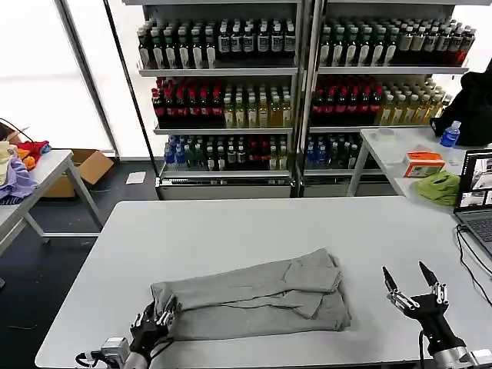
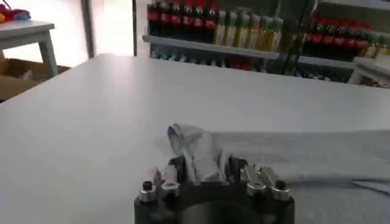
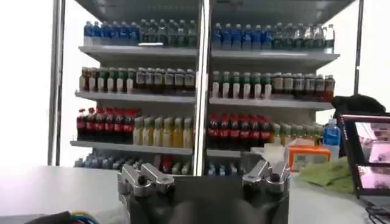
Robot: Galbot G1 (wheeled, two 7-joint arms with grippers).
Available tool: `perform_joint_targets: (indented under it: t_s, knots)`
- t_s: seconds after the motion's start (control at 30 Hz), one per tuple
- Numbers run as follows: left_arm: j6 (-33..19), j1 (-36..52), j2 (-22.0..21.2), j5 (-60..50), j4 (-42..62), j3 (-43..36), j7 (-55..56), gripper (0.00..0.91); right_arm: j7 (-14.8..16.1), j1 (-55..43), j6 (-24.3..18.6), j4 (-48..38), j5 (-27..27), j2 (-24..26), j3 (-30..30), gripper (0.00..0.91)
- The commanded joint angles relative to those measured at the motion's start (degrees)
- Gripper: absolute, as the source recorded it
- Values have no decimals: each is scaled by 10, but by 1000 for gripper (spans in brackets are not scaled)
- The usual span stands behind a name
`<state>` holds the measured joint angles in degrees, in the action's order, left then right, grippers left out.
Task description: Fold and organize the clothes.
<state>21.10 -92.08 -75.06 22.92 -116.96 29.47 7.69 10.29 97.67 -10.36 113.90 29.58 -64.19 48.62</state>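
Shirt [image 1: 254, 296] lies folded, grey, mid-counter [image 1: 231, 231] near the front edge. Left gripper [image 1: 157, 317] has its fingers [image 2: 183, 173] clamped on the shirt's left corner, cloth bunched between them. Right gripper [image 1: 410, 283] hovers beside the shirt's right side, fingers spread, holding nothing.

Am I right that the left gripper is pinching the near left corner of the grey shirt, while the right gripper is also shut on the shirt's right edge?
Not quite. The left gripper does pinch the near left corner of the grey shirt, but the right gripper is not on it: the head view shows its jaws open, apart from the shirt, over the bare white table to the right.
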Motion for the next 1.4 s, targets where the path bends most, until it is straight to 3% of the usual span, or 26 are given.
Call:
perform_joint_targets:
  t_s: [0.03,0.5,1.1,1.27,1.4]
  knots:
    - [-2,7,-4,-17,20,-6,-10,20,0,0,12,7,25,-1,-3,907]
    - [-22,47,-4,-31,34,21,-6,10,-7,-10,35,16,37,-6,9,907]
    - [1,106,177,-24,91,238,-111,10,-12,-22,43,15,46,10,29,907]
    - [29,96,210,-7,32,272,-118,10,-13,-22,46,23,47,7,29,907]
    - [48,98,225,21,-23,252,-110,10,-13,-20,47,27,48,6,27,907]
